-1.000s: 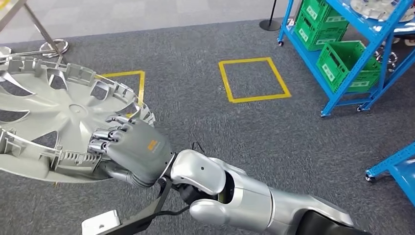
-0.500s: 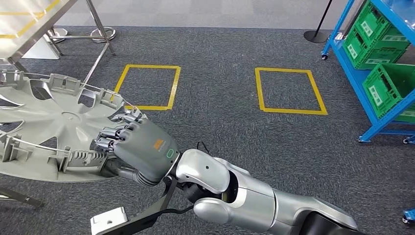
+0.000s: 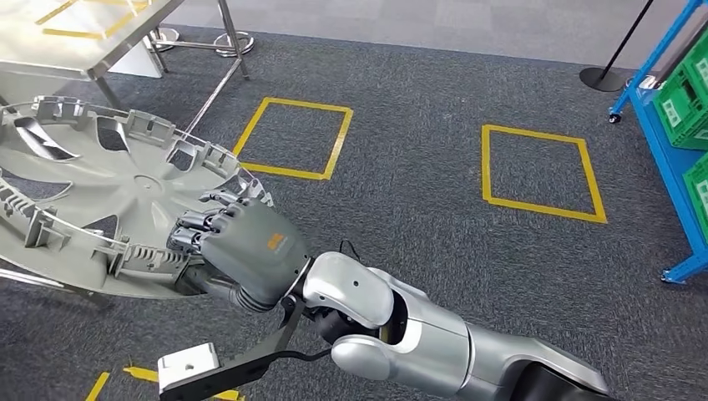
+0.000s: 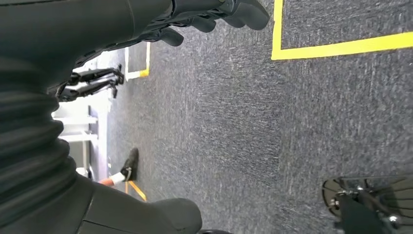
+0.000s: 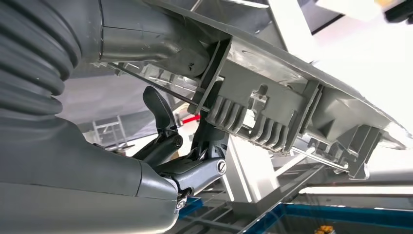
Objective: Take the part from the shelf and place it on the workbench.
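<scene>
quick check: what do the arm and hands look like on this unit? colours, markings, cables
Right arm: glossy silver shells with dark joints. Right hand: matte grey back with a small orange logo, metallic fingers, ribbed grey wrist cover. A black cable runs under the wrist. Left hand: dark fingers, same ribbed cover.

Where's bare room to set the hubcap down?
Bare steel workbench top at upper left, marked only with yellow tape. Open carpet inside both yellow squares. Crowded: blue shelf at right; the hubcap in the right robot hand overhangs the near bench leg.
</scene>
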Robot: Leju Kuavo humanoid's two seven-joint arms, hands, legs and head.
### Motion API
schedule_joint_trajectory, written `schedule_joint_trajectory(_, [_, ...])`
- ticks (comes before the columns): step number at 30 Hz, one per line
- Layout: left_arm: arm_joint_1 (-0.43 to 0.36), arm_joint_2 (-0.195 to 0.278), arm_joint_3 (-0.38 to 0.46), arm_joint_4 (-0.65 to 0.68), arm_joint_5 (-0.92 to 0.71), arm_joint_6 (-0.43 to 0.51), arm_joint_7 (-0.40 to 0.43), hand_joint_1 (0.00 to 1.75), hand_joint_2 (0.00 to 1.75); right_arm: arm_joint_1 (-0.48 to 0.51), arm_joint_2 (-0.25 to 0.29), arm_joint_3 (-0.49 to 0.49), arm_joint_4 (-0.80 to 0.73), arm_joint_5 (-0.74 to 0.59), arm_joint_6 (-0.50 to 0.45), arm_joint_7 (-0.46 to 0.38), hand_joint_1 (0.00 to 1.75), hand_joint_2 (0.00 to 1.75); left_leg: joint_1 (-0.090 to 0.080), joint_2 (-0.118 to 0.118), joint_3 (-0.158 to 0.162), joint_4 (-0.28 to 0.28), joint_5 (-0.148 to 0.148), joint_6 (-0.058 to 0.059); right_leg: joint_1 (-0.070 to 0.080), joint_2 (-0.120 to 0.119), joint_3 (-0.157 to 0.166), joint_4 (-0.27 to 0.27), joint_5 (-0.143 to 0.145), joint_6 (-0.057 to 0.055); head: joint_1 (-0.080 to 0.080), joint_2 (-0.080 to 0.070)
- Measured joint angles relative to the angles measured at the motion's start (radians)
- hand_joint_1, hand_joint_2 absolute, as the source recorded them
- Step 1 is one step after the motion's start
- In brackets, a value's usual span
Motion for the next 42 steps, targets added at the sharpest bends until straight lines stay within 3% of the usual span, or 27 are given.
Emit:
schedule_joint_trajectory(2, [0.000,0.002,0.000,0.000,0.006,0.000,0.000,0.00,1.75,-0.001,0.000,-0.007,0.002,-0.006,0.005,-0.013,1.75,1.75,0.002,-0.023,-0.001,-0.003,0.005,0.012,-0.001,-0.011,0.003,0.001,-0.005,0.011,0.000,0.000])
schedule_joint_trajectory(4, [0.000,0.004,0.002,0.000,0.016,0.003,-0.005,0.00,1.75,-0.003,0.001,-0.010,0.005,-0.012,0.006,-0.024,1.75,1.75,0.008,-0.045,0.001,-0.007,0.009,0.024,-0.006,0.029,-0.010,0.035,-0.028,0.023,0.001,0.000])
schedule_joint_trajectory(6, [-0.001,0.004,0.003,0.000,0.022,0.007,-0.013,0.00,1.75,-0.004,0.001,-0.012,0.009,-0.015,0.007,-0.028,1.75,1.75,0.010,-0.067,0.001,-0.009,0.011,0.033,-0.011,0.087,-0.062,0.144,-0.081,0.031,0.003,0.000])
schedule_joint_trajectory(8, [-0.001,0.005,0.003,0.000,0.023,0.009,-0.017,0.00,1.75,-0.003,0.000,-0.013,0.013,-0.016,0.007,-0.027,1.75,1.75,0.010,-0.095,-0.002,-0.005,0.011,0.035,-0.012,0.104,-0.125,0.264,-0.121,0.034,0.004,0.000])
schedule_joint_trajectory(9, [0.000,0.004,0.003,0.000,0.023,0.009,-0.017,0.00,1.75,-0.003,0.000,-0.013,0.015,-0.016,0.007,-0.025,1.75,1.75,0.010,-0.110,-0.004,-0.003,0.011,0.035,-0.013,0.106,-0.138,0.283,-0.117,0.034,0.005,0.000])
schedule_joint_trajectory(10, [0.001,0.004,0.003,0.000,0.022,0.009,-0.015,0.00,1.75,-0.003,0.000,-0.013,0.016,-0.017,0.007,-0.023,1.75,1.75,0.010,-0.126,-0.005,0.000,0.010,0.035,-0.014,0.108,-0.131,0.261,-0.094,0.032,0.005,0.000])
schedule_joint_trajectory(11, [0.002,0.004,0.003,0.000,0.022,0.009,-0.014,0.00,1.75,-0.003,0.000,-0.013,0.017,-0.017,0.007,-0.021,1.75,1.75,0.011,-0.142,-0.006,0.003,0.010,0.033,-0.015,0.116,-0.104,0.201,-0.057,0.030,0.005,0.000])
schedule_joint_trajectory(13, [0.001,0.003,0.004,0.000,0.019,0.009,-0.012,0.00,1.75,-0.003,0.000,-0.014,0.019,-0.017,0.006,-0.020,1.75,1.75,0.013,-0.170,-0.009,0.008,0.010,0.025,-0.018,0.154,-0.042,0.068,-0.006,0.026,0.006,0.000])
schedule_joint_trajectory(15, [0.001,0.004,0.004,0.000,0.016,0.009,-0.011,0.00,1.75,-0.004,-0.001,-0.015,0.021,-0.017,0.005,-0.020,1.75,1.75,0.014,-0.191,-0.014,0.006,0.013,0.012,-0.015,0.175,-0.018,0.014,0.004,0.020,0.006,0.000])
schedule_joint_trajectory(17, [0.004,0.007,0.004,0.000,0.015,0.009,-0.010,0.00,1.75,-0.004,0.000,-0.016,0.022,-0.017,0.004,-0.019,1.75,1.75,0.015,-0.208,-0.020,-0.001,0.019,-0.003,-0.013,0.157,-0.015,0.009,0.010,0.009,0.007,0.000])
schedule_joint_trajectory(18, [0.006,0.007,0.004,0.000,0.015,0.009,-0.010,0.00,1.75,-0.004,0.001,-0.016,0.022,-0.017,0.004,-0.019,1.75,1.75,0.014,-0.199,-0.025,0.003,0.017,-0.008,-0.014,0.146,-0.012,0.004,0.013,0.002,0.007,0.000])
schedule_joint_trajectory(19, [0.007,0.007,0.004,0.001,0.014,0.009,-0.010,0.00,1.75,-0.004,0.003,-0.016,0.022,-0.017,0.004,-0.019,1.75,1.75,0.012,-0.175,-0.036,0.022,0.005,-0.012,-0.016,0.134,-0.009,-0.001,0.016,-0.005,0.004,0.000])
schedule_joint_trajectory(21, [0.005,0.007,0.005,0.001,0.013,0.009,-0.009,0.00,1.75,-0.002,0.004,-0.017,0.023,-0.016,0.002,-0.019,1.75,1.75,0.009,-0.106,-0.084,0.122,-0.049,-0.017,-0.015,0.106,-0.006,-0.008,0.020,-0.014,0.000,0.000])
schedule_joint_trajectory(22, [0.004,0.008,0.005,0.001,0.013,0.008,-0.009,0.00,1.75,-0.001,0.004,-0.017,0.024,-0.016,0.001,-0.019,1.75,1.75,0.009,-0.083,-0.116,0.188,-0.080,-0.019,-0.014,0.092,-0.006,-0.008,0.019,-0.016,-0.002,0.000])
schedule_joint_trajectory(24, [0.004,0.009,0.005,0.001,0.012,0.007,-0.008,0.00,1.75,0.003,0.003,-0.018,0.028,-0.015,-0.001,-0.018,1.75,1.75,0.011,-0.068,-0.153,0.270,-0.103,-0.022,-0.012,0.064,-0.006,-0.008,0.016,-0.017,-0.002,0.000])
schedule_joint_trajectory(25, [0.006,0.009,0.005,0.001,0.010,0.006,-0.006,0.00,1.75,0.005,0.003,-0.018,0.029,-0.015,-0.002,-0.017,1.75,1.75,0.011,-0.065,-0.144,0.256,-0.088,-0.023,-0.012,0.051,-0.005,-0.007,0.015,-0.016,-0.002,0.000])
schedule_joint_trajectory(27, [0.008,0.012,0.005,0.001,0.008,0.005,-0.004,0.00,1.75,0.009,0.003,-0.020,0.031,-0.015,-0.004,-0.015,1.75,1.75,0.011,-0.037,-0.078,0.137,-0.030,-0.022,-0.011,0.027,-0.003,-0.006,0.010,-0.011,-0.002,0.000])
schedule_joint_trajectory(29, [0.008,0.014,0.005,0.001,0.005,0.005,-0.006,0.00,1.75,0.011,0.002,-0.024,0.031,-0.014,-0.008,-0.016,1.75,1.75,0.006,0.004,-0.017,0.027,0.005,-0.010,-0.004,0.008,0.001,-0.004,0.004,-0.003,-0.001,0.000])
schedule_joint_trajectory(30, [0.008,0.014,0.005,0.001,0.004,0.005,-0.007,0.00,1.75,0.011,0.001,-0.026,0.031,-0.013,-0.011,-0.016,1.75,1.75,0.003,0.015,-0.006,0.005,0.008,-0.002,0.000,-0.001,0.003,-0.003,0.002,0.002,0.001,0.000])
schedule_joint_trajectory(32, [0.010,0.016,0.005,0.001,0.003,0.005,-0.010,0.00,1.75,0.013,0.000,-0.029,0.031,-0.013,-0.014,-0.017,1.75,1.75,0.002,-0.006,-0.008,0.003,0.009,0.014,0.002,-0.021,0.008,-0.004,-0.003,0.011,0.004,0.000])
schedule_joint_trajectory(33, [0.012,0.016,0.005,0.001,0.003,0.005,-0.011,0.00,1.75,0.014,0.000,-0.030,0.031,-0.013,-0.014,-0.018,1.75,1.75,0.004,-0.018,-0.007,0.002,0.010,0.019,0.000,-0.019,0.010,0.001,-0.008,0.017,0.004,0.000])
schedule_joint_trajectory(35, [0.013,0.016,0.005,0.001,0.003,0.005,-0.012,0.00,1.75,0.015,-0.002,-0.031,0.031,-0.013,-0.015,-0.021,1.75,1.75,0.008,-0.043,-0.004,-0.002,0.013,0.031,-0.007,0.028,-0.008,0.050,-0.040,0.030,0.006,0.000])
schedule_joint_trajectory(37, [0.010,0.017,0.005,0.001,0.002,0.005,-0.012,0.00,1.75,0.020,-0.007,-0.034,0.031,-0.012,-0.018,-0.025,1.75,1.75,0.011,-0.070,-0.005,-0.002,0.015,0.038,-0.012,0.087,-0.071,0.176,-0.097,0.037,0.008,0.000])
schedule_joint_trajectory(39, [0.011,0.016,0.005,0.001,0.001,0.004,-0.011,0.00,1.75,0.028,-0.012,-0.036,0.032,-0.011,-0.020,-0.028,1.75,1.75,0.010,-0.101,-0.007,0.000,0.015,0.040,-0.012,0.104,-0.132,0.283,-0.125,0.038,0.010,0.000])
schedule_joint_trajectory(40, [0.012,0.016,0.005,0.001,0.000,0.004,-0.010,0.00,1.75,0.032,-0.014,-0.036,0.033,-0.011,-0.020,-0.029,1.75,1.75,0.010,-0.116,-0.008,0.002,0.015,0.040,-0.012,0.107,-0.139,0.284,-0.111,0.035,0.010,0.000])
schedule_joint_trajectory(42, [0.014,0.016,0.005,0.001,0.000,0.004,-0.007,0.00,1.75,0.036,-0.017,-0.036,0.034,-0.012,-0.020,-0.031,1.75,1.75,0.010,-0.147,-0.008,0.004,0.016,0.038,-0.012,0.125,-0.092,0.172,-0.040,0.026,0.010,0.000])
